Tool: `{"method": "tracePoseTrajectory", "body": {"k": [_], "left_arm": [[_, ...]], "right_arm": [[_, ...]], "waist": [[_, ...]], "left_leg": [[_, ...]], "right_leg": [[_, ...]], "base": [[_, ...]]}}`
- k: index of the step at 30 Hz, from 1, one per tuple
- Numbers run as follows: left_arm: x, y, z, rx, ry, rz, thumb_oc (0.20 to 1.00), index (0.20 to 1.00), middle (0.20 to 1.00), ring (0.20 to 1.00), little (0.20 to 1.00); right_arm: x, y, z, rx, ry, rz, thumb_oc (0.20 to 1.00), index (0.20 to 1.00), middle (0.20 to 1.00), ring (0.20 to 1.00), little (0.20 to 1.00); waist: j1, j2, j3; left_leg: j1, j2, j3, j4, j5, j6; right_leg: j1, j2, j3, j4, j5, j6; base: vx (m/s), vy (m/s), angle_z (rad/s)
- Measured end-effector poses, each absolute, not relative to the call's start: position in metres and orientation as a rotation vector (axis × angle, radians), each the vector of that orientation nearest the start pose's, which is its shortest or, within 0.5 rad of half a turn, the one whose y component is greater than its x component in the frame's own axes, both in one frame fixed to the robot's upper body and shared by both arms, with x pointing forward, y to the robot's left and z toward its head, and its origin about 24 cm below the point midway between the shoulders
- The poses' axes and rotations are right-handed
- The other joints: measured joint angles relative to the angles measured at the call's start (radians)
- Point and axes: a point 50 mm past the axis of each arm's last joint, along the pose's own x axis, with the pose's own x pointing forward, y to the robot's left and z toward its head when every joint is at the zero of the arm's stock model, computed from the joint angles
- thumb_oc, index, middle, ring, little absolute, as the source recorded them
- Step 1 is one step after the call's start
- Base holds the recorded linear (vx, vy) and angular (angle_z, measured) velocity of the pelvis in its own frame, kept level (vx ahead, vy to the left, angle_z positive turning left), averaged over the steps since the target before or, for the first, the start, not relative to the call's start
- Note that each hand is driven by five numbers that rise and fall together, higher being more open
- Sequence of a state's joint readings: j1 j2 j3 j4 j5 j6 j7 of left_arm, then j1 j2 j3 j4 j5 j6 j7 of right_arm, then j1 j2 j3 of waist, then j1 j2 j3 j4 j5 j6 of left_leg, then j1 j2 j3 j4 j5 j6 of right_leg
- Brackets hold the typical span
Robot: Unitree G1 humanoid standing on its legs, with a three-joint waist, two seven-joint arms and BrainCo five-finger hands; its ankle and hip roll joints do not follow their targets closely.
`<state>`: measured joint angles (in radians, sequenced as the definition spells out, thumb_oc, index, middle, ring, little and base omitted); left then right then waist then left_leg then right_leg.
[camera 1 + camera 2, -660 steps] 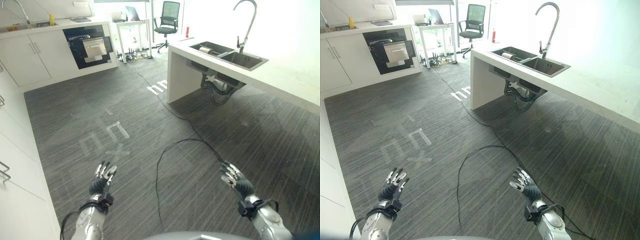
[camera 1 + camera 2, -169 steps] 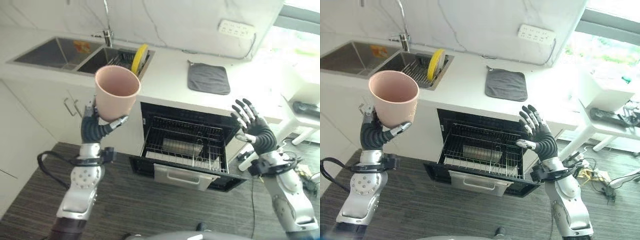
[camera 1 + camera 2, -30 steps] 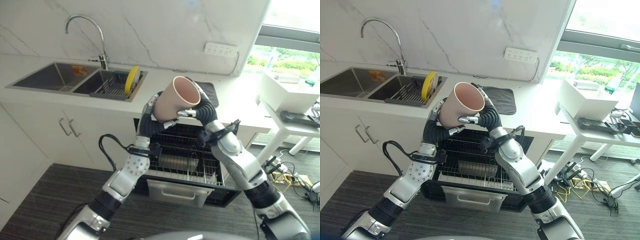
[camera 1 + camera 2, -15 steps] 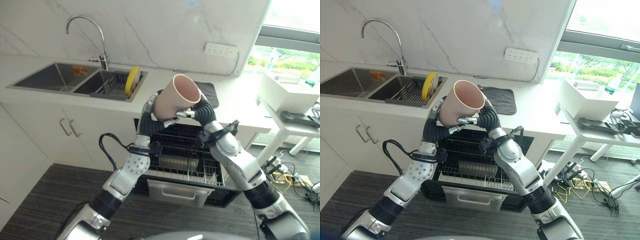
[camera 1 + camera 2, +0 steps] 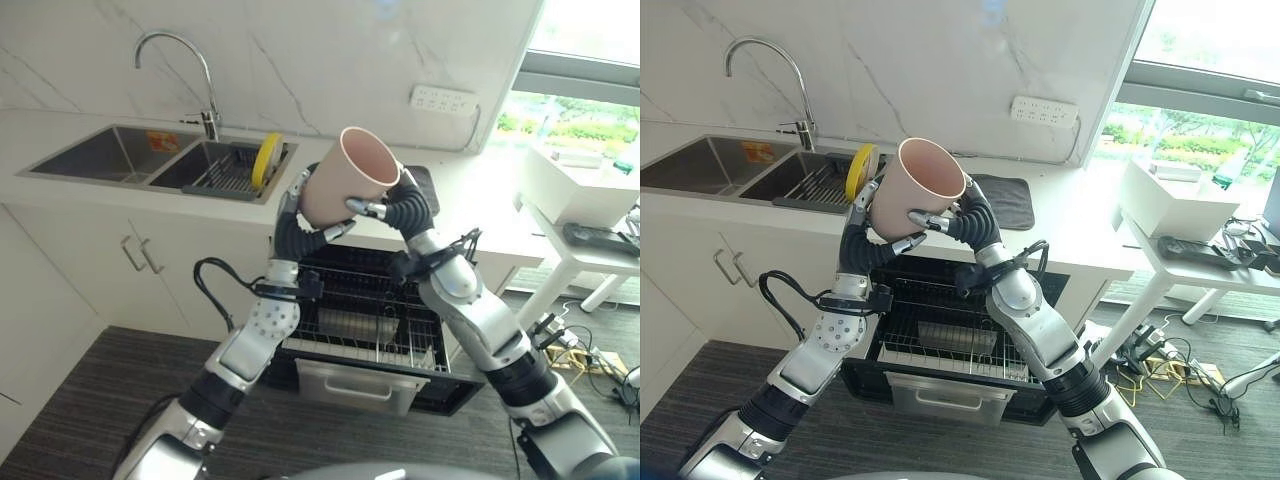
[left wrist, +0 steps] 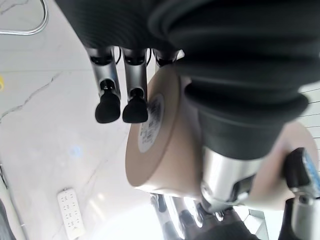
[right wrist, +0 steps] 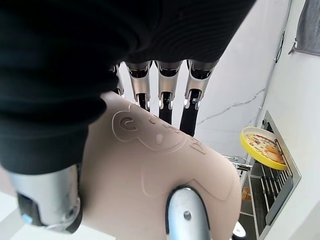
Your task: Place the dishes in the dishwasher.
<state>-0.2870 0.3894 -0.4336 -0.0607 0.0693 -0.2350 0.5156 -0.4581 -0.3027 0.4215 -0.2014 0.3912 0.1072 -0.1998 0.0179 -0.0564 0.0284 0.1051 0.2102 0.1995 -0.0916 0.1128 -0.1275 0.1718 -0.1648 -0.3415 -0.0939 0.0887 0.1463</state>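
Pink cup: the pink cup (image 5: 345, 187) was held up in the air, tipped, with its open mouth facing up and toward the wall.
Left hand: the left hand (image 5: 296, 232) was curled round the bottom part of the cup, with its thumb on the side.
Right hand: the right hand (image 5: 398, 208) was curled round the cup from the other side, thumb pressed on the wall of the cup.
Dishwasher: the dishwasher (image 5: 368, 345) stood open right under the cup, its drawer pulled out.
Rack: the wire rack (image 5: 365, 312) had open room in the middle and on the left.
Counter edge: the white counter (image 5: 470, 218) edge ran just behind the two hands.
Sink: the sink (image 5: 150, 160) was well off to the left, with a yellow plate (image 5: 264, 161) standing in it.
Grey mat: the grey mat (image 5: 1002, 201) lay on the counter behind the right hand.
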Motion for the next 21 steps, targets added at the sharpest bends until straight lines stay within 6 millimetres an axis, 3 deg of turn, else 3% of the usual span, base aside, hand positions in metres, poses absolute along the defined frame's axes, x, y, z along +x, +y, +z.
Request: {"method": "tracePoseTrajectory", "body": {"k": [11, 13, 15, 16, 17, 21], "left_arm": [[0.273, 0.114, 0.133, 0.290, -0.593, -0.036, 0.200, 0.200, 0.200, 0.200, 0.200], [0.273, 0.114, 0.132, 0.285, -0.588, -0.047, 0.297, 0.297, 0.297, 0.297, 0.297], [0.272, 0.114, 0.130, 0.278, -0.571, -0.062, 0.529, 0.529, 0.529, 0.529, 0.529], [0.272, 0.114, 0.129, 0.268, -0.561, -0.069, 0.592, 0.592, 0.592, 0.592, 0.592], [0.271, 0.113, 0.128, 0.264, -0.557, -0.077, 1.000, 1.000, 1.000, 1.000, 1.000], [0.266, 0.139, 0.111, 0.166, -0.433, 0.019, 1.000, 1.000, 1.000, 1.000, 1.000]], "right_arm": [[0.287, -0.071, 0.171, 0.028, -0.380, 0.391, 0.200, 0.200, 0.200, 0.200, 0.200], [0.286, -0.073, 0.169, 0.031, -0.382, 0.387, 0.200, 0.200, 0.200, 0.200, 0.200], [0.284, -0.074, 0.165, 0.037, -0.370, 0.380, 0.200, 0.200, 0.200, 0.200, 0.200], [0.284, -0.075, 0.163, 0.040, -0.365, 0.376, 0.200, 0.200, 0.200, 0.200, 0.200], [0.283, -0.076, 0.161, 0.046, -0.366, 0.373, 0.200, 0.200, 0.200, 0.200, 0.200], [0.280, -0.094, 0.154, 0.057, -0.376, 0.299, 0.200, 0.200, 0.200, 0.200, 0.200]], "waist": [[-0.002, 0.005, -0.002], [0.000, 0.006, -0.003], [0.000, 0.009, -0.004], [0.000, 0.011, -0.006], [0.001, 0.014, -0.008], [0.001, 0.023, -0.009]], "left_leg": [[0.001, 0.000, 0.000, 0.000, 0.000, 0.000], [0.001, 0.000, 0.000, 0.000, 0.000, 0.000], [0.001, 0.000, 0.000, 0.000, 0.000, 0.000], [0.001, 0.000, 0.000, 0.000, 0.000, 0.000], [0.001, 0.000, 0.000, 0.000, 0.000, 0.000], [0.001, 0.001, 0.000, 0.000, 0.000, 0.000]], "right_leg": [[0.001, 0.000, 0.000, 0.000, 0.000, 0.000], [0.001, 0.000, 0.000, 0.000, 0.000, 0.000], [0.001, 0.000, 0.000, 0.000, 0.000, 0.000], [0.001, 0.000, 0.000, 0.000, 0.000, 0.000], [0.001, 0.000, 0.000, 0.000, 0.000, 0.000], [0.001, 0.000, 0.000, 0.000, 0.000, 0.000]], "base": [[0.00, 0.000, 0.00], [0.00, 0.000, 0.00], [0.00, 0.000, 0.00], [0.00, 0.000, 0.00], [0.00, 0.000, 0.00], [0.00, 0.000, 0.00]]}}
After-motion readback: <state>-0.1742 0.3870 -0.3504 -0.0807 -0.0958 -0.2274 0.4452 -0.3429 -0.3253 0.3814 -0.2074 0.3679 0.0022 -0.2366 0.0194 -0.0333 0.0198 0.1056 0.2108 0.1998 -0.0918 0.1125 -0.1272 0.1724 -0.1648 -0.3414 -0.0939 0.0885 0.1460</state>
